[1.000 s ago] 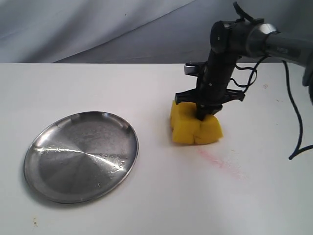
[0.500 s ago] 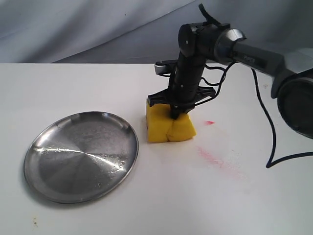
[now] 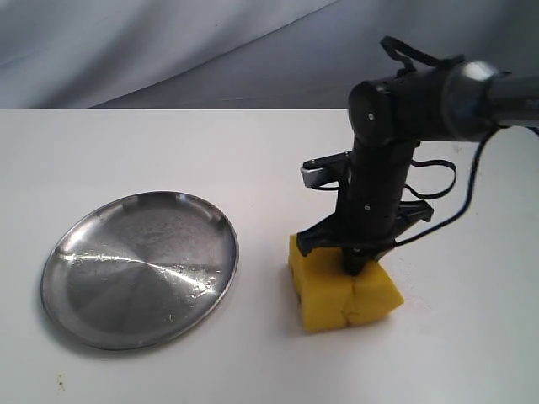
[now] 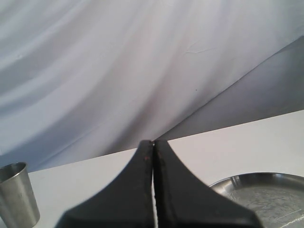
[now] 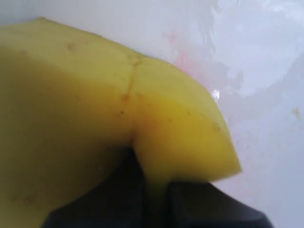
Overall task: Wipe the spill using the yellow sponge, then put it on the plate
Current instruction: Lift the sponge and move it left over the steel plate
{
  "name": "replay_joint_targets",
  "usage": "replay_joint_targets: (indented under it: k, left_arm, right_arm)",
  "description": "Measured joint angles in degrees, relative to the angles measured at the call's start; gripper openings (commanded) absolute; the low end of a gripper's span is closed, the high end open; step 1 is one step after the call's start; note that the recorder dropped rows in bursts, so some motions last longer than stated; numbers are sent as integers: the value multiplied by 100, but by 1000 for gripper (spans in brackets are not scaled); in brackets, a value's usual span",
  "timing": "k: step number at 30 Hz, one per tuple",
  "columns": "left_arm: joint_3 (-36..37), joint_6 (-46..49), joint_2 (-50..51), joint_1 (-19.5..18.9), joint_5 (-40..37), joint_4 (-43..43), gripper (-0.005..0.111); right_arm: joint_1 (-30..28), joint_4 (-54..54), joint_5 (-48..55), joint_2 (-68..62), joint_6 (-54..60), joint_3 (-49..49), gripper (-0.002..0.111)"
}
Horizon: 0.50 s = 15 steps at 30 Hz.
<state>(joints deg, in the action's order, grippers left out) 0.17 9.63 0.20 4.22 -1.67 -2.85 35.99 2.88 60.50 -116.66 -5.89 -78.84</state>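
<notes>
Now the right gripper (image 3: 354, 268) stands nearer the camera and further right than half a second ago. It has dragged the yellow sponge (image 3: 337, 295) over the patch where the pink smear lay. Its jaws pinch the sponge's top and crease it. The sponge rests on the table (image 3: 168, 143), apart from the plate (image 3: 126, 278). The right wrist view shows a faint pink trace (image 5: 183, 59) on wet tabletop beside the sponge. The left gripper (image 4: 153, 156) is closed on nothing, with a metal cup (image 4: 18, 194) beyond it

exterior overlooks table (image 3: 126, 143); left wrist level, shares plate (image 4: 266, 194); right wrist tight on yellow sponge (image 5: 85, 104).
</notes>
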Motion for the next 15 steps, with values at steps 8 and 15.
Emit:
replay_joint_targets:
  k: [8,15]
  left_arm:
    - [0,0,0,0,0,0,0]
    - [0,0,0,0,0,0,0]
  right_arm:
    - [0,542,-426,1388,467,1204,0]
    - [0,2326,-1108,2249,1202,1257,0]
